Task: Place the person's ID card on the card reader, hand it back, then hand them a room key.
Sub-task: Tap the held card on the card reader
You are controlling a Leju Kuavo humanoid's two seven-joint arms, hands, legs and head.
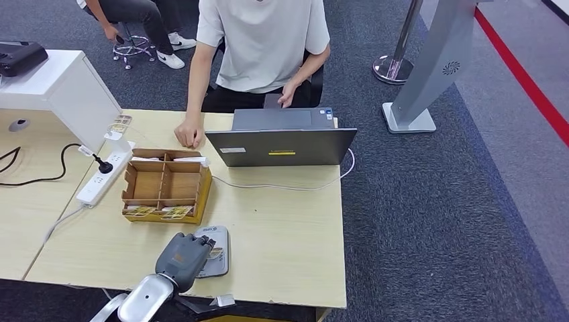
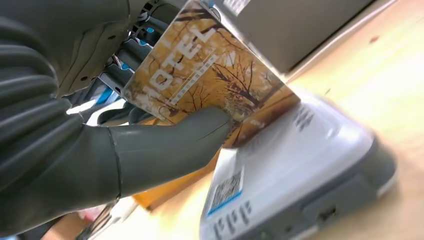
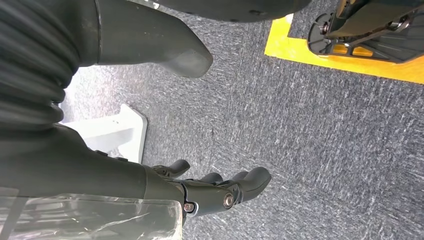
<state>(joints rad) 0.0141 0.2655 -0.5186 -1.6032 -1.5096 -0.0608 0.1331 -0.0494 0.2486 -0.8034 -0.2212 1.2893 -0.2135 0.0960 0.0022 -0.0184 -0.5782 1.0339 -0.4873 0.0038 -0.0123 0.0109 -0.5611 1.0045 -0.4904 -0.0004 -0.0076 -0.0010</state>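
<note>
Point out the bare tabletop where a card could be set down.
Bare wood lies right of the card reader, between the laptop cable and the table's near edge. Crowded: around the wooden organizer and power strip.

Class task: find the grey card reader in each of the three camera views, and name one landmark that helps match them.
Head view: card reader on the table's near edge, beside the left hand.
Left wrist view: card reader large, under the held hotel card.
Right wrist view: not in it.
Shared landmark: the wooden table.
</note>
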